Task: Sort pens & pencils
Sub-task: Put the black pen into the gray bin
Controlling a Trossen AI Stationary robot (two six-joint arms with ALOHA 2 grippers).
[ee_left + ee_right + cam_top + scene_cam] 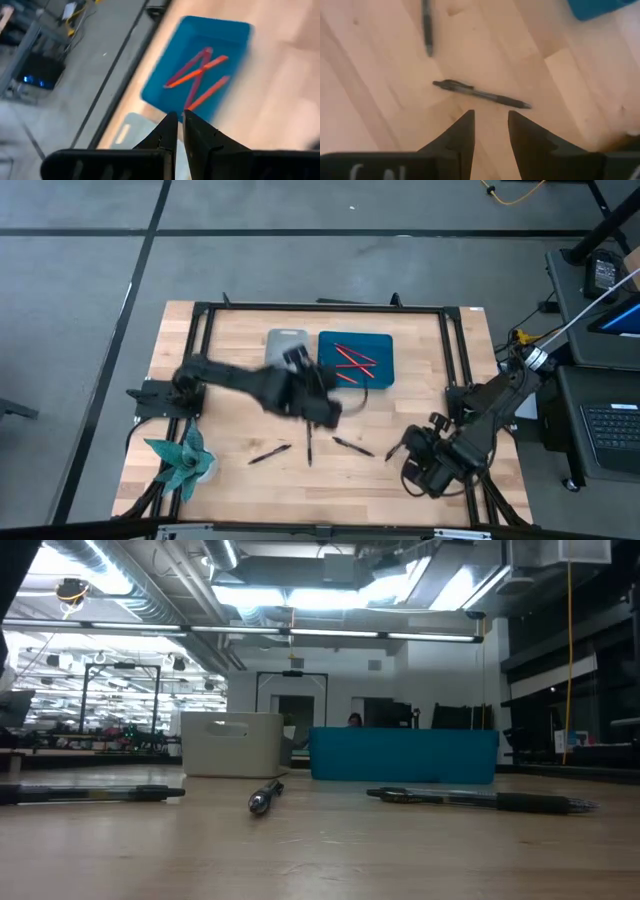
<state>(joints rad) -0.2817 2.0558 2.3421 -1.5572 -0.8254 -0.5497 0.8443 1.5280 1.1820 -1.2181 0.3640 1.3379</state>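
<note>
Two end effectors were observed above the desk [230,450]. The left end effector [325,412] was positioned over the middle of the desk, just short of the blue tray [382,370], with its fingers [170,132] drawn nearly together, a thin gap between the tips, and nothing seen held between them. Its arm reached in from the left edge. The right end effector [415,444] was located near the front right corner, with its fingers [465,132] standing apart at a moderate gap and empty; the nearest pen [480,94] lay on the wood just ahead of them, not touched.

The blue tray sat toward the back edge, at mid-width, and contained several red pencils [352,362] lying crossed over one another. A grey tray [284,342] stood touching or just beside it on the left; it was empty.

Four dark pens were found loose on the desk between the trays and the front edge: one to the left [270,453], one in the middle [309,446] below the left end effector, one just right of that pen, and one to the right [352,446], near the right end effector.

A green potted plant stood near the front left corner.
</note>
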